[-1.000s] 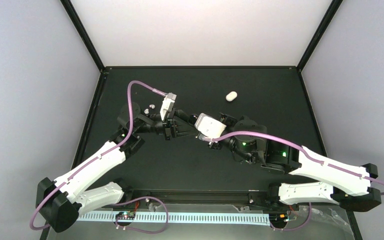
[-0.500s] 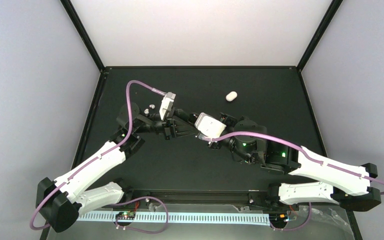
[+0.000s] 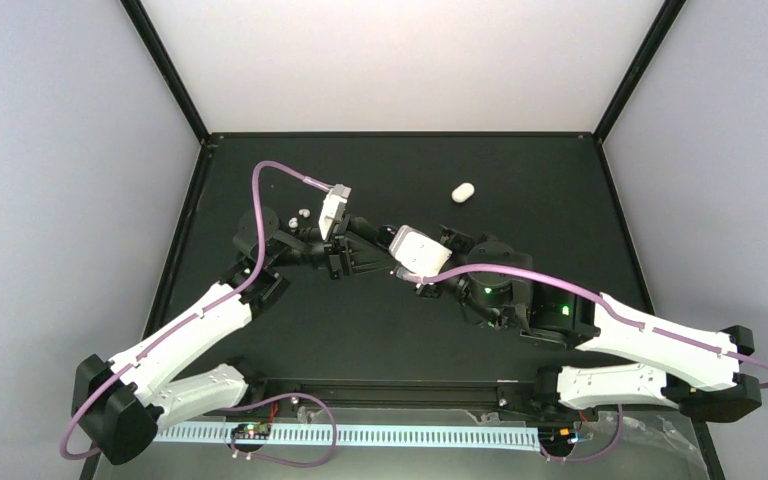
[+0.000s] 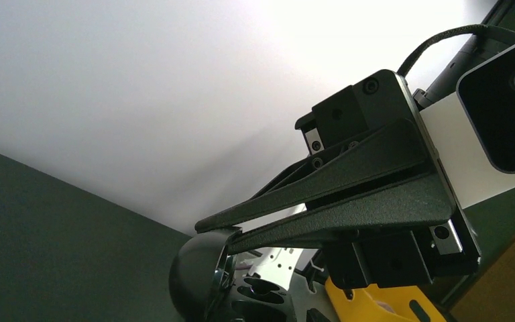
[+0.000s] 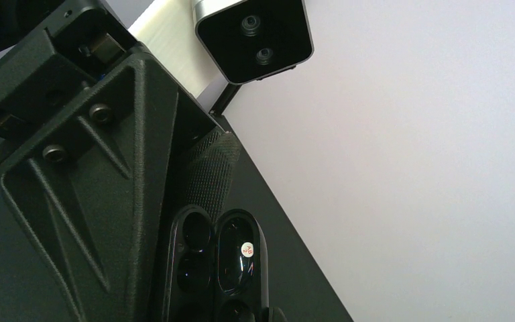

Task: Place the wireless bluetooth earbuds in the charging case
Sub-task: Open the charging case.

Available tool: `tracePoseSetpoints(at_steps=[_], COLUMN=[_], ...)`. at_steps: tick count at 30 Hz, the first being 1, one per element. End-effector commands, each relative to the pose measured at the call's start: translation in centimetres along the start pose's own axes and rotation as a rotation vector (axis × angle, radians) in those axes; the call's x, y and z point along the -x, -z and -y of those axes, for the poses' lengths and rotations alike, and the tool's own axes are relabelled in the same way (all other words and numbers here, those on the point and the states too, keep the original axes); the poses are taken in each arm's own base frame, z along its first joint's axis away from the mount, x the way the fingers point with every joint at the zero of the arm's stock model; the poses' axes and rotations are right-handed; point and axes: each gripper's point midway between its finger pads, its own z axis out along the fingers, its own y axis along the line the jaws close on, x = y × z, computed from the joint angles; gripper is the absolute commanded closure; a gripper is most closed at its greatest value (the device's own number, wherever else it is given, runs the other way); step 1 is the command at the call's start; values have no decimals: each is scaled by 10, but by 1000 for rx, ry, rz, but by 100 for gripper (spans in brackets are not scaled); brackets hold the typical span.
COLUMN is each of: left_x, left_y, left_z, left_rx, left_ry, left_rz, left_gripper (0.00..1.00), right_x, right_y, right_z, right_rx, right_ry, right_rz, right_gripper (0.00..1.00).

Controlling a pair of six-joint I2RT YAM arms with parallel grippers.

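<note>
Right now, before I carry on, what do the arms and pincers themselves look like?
The left arm and right arm have white shells, black joints and bases, and a purple cable along each. Small green lights glow at some joints. Each wrist camera is a white box. The pincer fingers are black, grainy and wedge-shaped.

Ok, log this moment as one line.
right pincer: shut on charging case | left pincer: at case, state unclear | earbuds: loose on table
</note>
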Motion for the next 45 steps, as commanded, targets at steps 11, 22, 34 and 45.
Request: tracePoseSetpoints(at_steps=[11,22,34,45], left_x=[2,7,9,9], left_y=[0,1,2,3], left_z=[3,6,8,8], left_rx=[-13,-15,-17,-14], left_ry=[-5,-17,-27,-31], left_rz=[29,47,57,59], left_gripper=[63,60,69,77], right_x=[6,5,6,7], right_y=[3,2,4,5], right_z=[9,7,6,7], right_rx=[-44,-39,-29,-31], right_ry=[-15,-15,-25,-28], right_rz=[25,22,31,35], right_gripper=[99,99,99,99])
